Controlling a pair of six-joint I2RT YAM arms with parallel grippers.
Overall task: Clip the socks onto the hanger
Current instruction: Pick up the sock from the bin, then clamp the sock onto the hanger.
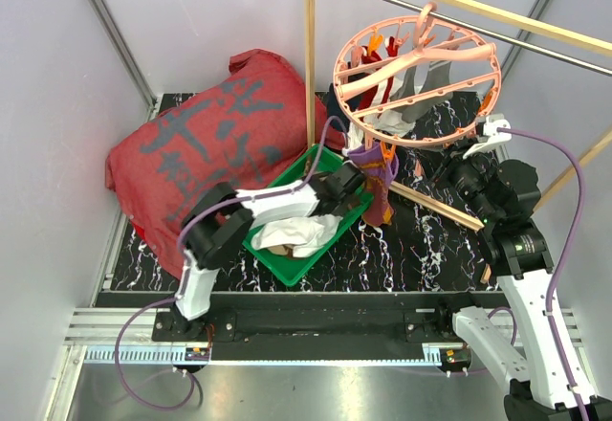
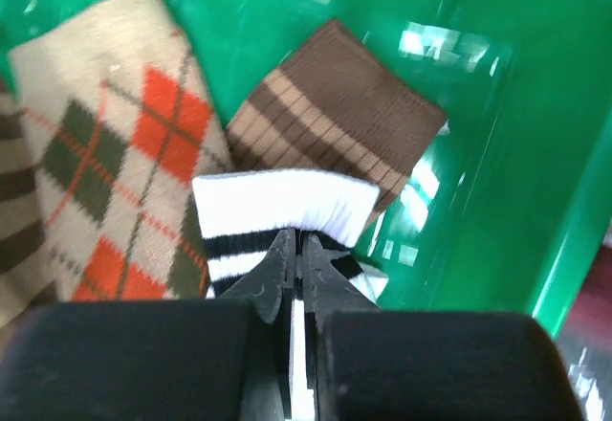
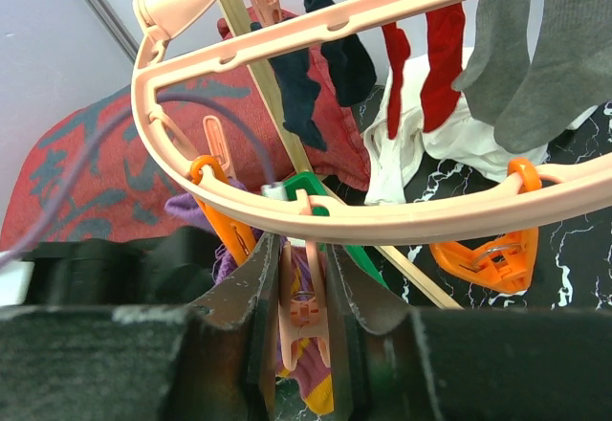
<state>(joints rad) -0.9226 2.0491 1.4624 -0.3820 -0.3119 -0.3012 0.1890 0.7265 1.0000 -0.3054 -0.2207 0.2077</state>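
Pinching white sock (image 2: 282, 206): left end effector (image 2: 296, 241) | red cloth (image 1: 206, 139): grey characters

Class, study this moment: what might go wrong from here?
The left fingers pinch only a small part of the white striped sock; it may slip when lifted from the tray. The right fingers squeeze a pink clip on the hanger, which hangs by its hook; pushing could swing it.
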